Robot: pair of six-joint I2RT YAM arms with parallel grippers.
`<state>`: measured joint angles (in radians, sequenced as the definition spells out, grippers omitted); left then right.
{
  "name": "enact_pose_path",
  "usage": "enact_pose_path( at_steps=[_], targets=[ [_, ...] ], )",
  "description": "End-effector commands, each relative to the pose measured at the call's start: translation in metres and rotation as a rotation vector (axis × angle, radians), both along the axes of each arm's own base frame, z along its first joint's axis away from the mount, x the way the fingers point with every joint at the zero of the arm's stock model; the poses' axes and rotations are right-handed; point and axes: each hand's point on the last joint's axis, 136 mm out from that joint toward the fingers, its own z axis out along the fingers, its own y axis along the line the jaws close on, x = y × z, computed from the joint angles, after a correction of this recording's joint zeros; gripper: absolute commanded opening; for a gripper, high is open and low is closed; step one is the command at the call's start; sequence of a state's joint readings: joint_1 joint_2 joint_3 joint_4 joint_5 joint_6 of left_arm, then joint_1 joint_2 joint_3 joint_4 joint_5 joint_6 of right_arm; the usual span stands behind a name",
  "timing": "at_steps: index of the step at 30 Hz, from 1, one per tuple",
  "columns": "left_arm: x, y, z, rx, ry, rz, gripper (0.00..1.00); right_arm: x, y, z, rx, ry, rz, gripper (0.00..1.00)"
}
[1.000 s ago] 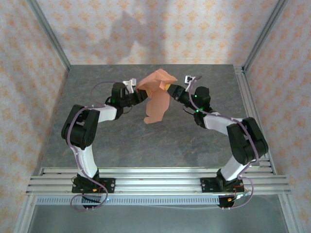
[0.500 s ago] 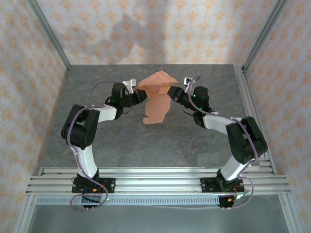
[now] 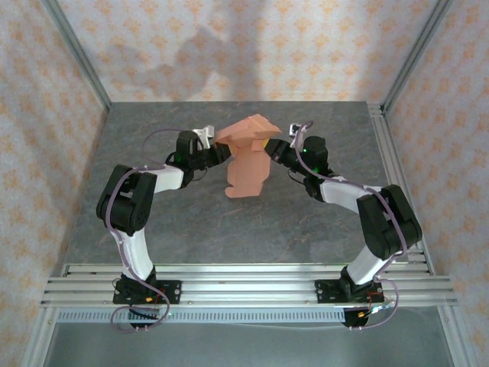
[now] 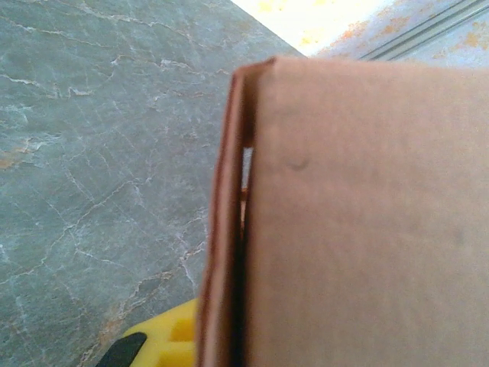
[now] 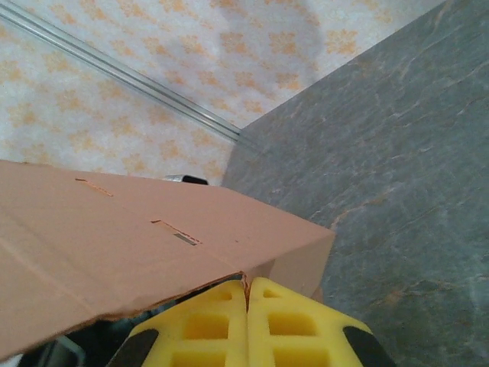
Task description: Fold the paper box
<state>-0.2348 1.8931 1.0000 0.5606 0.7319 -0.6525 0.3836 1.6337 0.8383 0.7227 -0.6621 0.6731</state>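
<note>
Closing within the last second, the right gripper (image 3: 268, 146) now pinches the paper box (image 3: 246, 160) (left gripper (image 3: 221, 151) clamps its opposite edge) above the table (image 3: 153, 222), likely readying a two-handed fold.

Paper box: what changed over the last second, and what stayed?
The right gripper closed on the box at its right edge; its yellow fingers now pinch the card. The hanging panel swung from slanted to nearly straight down. The left gripper stayed shut on the left edge, and the box stayed lifted above the table.
</note>
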Motion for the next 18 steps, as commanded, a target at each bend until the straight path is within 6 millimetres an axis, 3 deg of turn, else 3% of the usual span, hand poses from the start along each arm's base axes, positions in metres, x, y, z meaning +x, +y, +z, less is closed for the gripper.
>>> enact_pose_path(
  at_steps=[1,2,4,6,10,13,18],
  targets=[
    [0.002,-0.003,0.031,-0.005,-0.076,-0.015,0.0,0.001,0.002,0.026,0.007,-0.07,0.003,0.0],
    [0.003,-0.003,0.031,-0.003,-0.076,-0.013,0.0,0.001,0.002,0.028,0.008,-0.073,0.004,0.0],
    [0.004,-0.001,0.028,0.001,-0.07,0.002,0.0,0.0,0.0,0.031,0.004,-0.089,0.0,0.25],
    [0.005,0.003,0.026,0.007,-0.065,0.025,0.0,-0.002,-0.004,0.037,-0.007,-0.112,-0.019,0.43],
    [0.011,0.015,0.019,0.029,-0.051,0.103,0.0,-0.006,-0.015,0.046,-0.062,-0.149,-0.07,0.65],
    [0.016,0.031,0.013,0.047,-0.038,0.204,0.0,-0.011,-0.019,0.052,-0.127,-0.151,-0.079,0.74],
    [0.022,0.052,0.012,0.057,-0.058,0.331,0.0,-0.022,-0.02,0.067,-0.314,-0.159,-0.142,0.74]
  ],
)
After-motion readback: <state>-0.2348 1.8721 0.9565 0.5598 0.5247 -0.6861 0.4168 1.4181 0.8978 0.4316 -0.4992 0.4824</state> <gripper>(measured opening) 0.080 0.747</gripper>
